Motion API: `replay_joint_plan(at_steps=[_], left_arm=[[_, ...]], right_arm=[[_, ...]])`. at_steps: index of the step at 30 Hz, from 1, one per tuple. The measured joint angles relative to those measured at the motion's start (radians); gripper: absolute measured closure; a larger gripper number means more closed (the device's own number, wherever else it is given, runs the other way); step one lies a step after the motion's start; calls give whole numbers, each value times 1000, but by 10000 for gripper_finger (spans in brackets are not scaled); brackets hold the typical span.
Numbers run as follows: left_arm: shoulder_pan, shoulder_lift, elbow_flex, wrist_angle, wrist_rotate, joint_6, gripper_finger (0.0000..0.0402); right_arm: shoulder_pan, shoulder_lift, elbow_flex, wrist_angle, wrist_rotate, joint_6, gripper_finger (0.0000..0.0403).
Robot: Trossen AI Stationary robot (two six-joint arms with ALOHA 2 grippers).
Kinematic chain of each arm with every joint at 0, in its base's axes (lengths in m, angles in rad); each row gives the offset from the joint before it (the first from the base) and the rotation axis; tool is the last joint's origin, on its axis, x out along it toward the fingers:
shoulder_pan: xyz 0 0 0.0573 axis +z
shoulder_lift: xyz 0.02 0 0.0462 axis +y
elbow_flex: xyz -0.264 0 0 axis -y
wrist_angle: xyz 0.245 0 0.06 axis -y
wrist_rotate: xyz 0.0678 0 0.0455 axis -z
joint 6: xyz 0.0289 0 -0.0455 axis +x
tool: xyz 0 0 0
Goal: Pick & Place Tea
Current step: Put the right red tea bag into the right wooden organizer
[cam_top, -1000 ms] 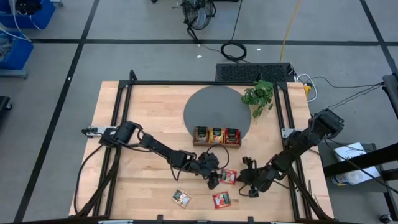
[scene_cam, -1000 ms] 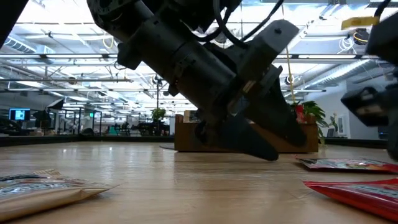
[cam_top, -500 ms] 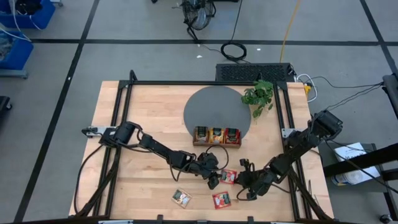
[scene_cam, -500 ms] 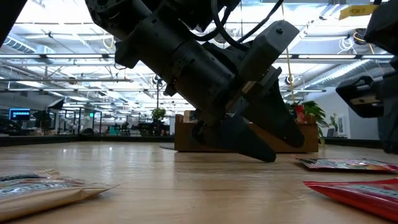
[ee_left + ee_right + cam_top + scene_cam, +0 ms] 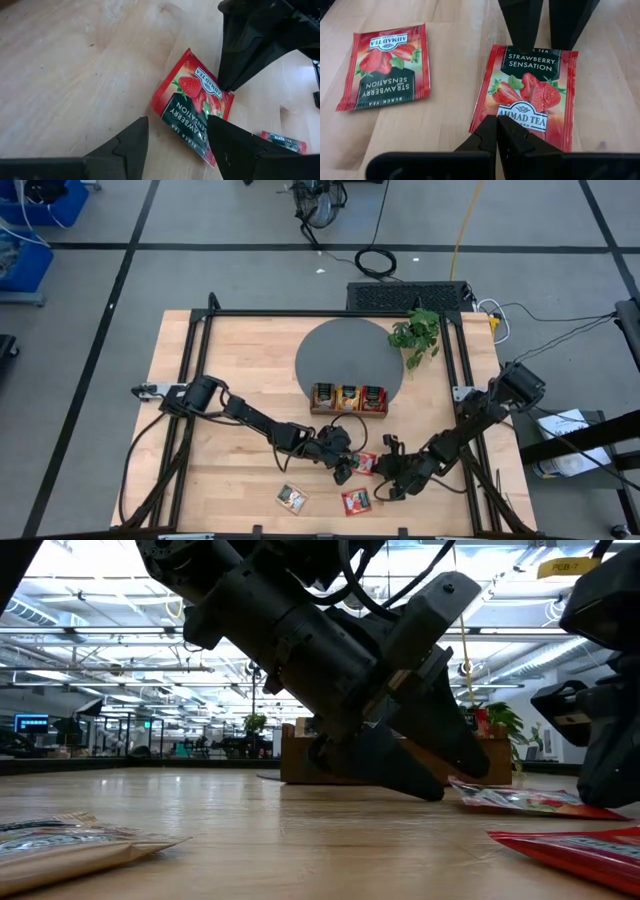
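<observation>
A red strawberry tea sachet (image 5: 367, 463) lies flat on the wooden table between my two grippers. My left gripper (image 5: 177, 118) stands open at the sachet's dark-printed end (image 5: 187, 125), which lies between its fingers. My right gripper (image 5: 496, 117) is shut, and its tips meet the sachet's opposite, label end. A second red sachet (image 5: 356, 501) and a beige-green one (image 5: 292, 498) lie flat nearer the table's near edge. More sachets stand in the wooden tray (image 5: 348, 410). My right gripper touches the red sachet with its shut fingertips near one corner of the label-end edge (image 5: 520, 116). It slants down from the table's right side. The sachet lies on the table, its end by the left gripper (image 5: 462, 786) slightly raised. Whether my left gripper's fingers touch the sachet, I cannot tell.
The tray stands on a round grey mat (image 5: 335, 350) toward the far edge, with a small green plant (image 5: 415, 335) beside it. Black frame rails (image 5: 200, 360) run along the table's sides. Bare wood lies at the left.
My right gripper has moved a little toward the table's left, toward the left gripper, and slightly down, staying shut. The red sachet has slid toward the left gripper, and its end there has risen a little off the wood.
</observation>
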Motion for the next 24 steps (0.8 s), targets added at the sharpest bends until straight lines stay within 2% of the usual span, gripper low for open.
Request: replay_joint_plan(at_steps=[14,18,24], left_arm=[[-15,0,-1,30,44,36,206],[-15,0,-2,72,45,92,253],[-25,0,-2,95,55,197,380]], right_arm=[[-5,35,-3,46,30,2,399],[-10,35,-3,49,29,-2,399],[-10,37,-3,55,77,-48,399]])
